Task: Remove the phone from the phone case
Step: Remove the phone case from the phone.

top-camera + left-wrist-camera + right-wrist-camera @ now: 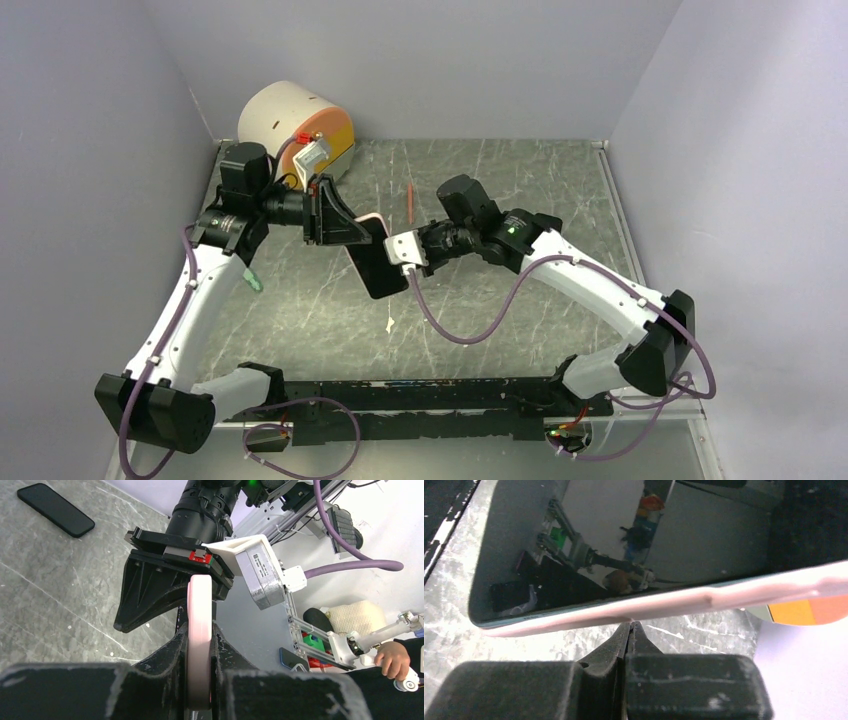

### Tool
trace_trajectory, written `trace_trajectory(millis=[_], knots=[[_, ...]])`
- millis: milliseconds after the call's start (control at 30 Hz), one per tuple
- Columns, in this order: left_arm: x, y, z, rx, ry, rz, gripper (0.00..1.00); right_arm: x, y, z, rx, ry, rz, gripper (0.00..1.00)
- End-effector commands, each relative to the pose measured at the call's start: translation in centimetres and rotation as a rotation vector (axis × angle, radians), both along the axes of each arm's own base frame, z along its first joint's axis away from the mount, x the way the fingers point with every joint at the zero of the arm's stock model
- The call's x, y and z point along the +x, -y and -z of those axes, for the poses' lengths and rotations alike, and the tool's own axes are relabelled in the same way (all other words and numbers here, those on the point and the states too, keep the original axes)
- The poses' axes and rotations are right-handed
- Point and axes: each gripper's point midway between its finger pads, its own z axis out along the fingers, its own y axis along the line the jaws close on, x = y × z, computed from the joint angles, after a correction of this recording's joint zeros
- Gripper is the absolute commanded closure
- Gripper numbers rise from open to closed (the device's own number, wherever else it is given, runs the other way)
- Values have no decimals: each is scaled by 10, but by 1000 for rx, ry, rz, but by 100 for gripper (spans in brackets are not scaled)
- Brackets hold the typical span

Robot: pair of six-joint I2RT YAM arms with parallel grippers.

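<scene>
The phone (380,268), with a dark glossy screen, sits in a pale pink case (372,218) and is held in the air over the middle of the table. My left gripper (345,228) is shut on the case, and in the left wrist view the pink case edge (200,615) stands between its jaws (200,655). My right gripper (405,250) is shut with nothing between its jaws. In the right wrist view its tips (630,626) touch the pink case rim (649,605) just below the phone screen (624,540).
A cream and orange round tub (295,120) stands at the back left. A red pen (410,200) lies behind the phone. A green scrap (252,282) and a small white bit (389,322) lie on the marble table. A black phone-like slab (55,509) lies flat on the table.
</scene>
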Motion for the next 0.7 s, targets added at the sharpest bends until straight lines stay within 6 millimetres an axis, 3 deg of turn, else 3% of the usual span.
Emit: trace_trajectory(millis=[0,100,233,333,400,667], knots=[[-16,-3,-23,-21,91,27,98,9,-5,-25,115,47,25,100],[-9,-4,-21,-1,117,-41,98,15,7,-26,186,-36,84,98],[11,-7,-17,26,119,-198,97,21,30,-39,338,-165,199,87],[25,-10,-14,19,93,-315,97,21,42,-51,462,-316,302,71],[32,-11,-11,-1,82,-379,97,17,48,-59,532,-374,330,65],[58,-21,-8,-135,-81,-615,97,12,49,-58,699,-680,436,58]])
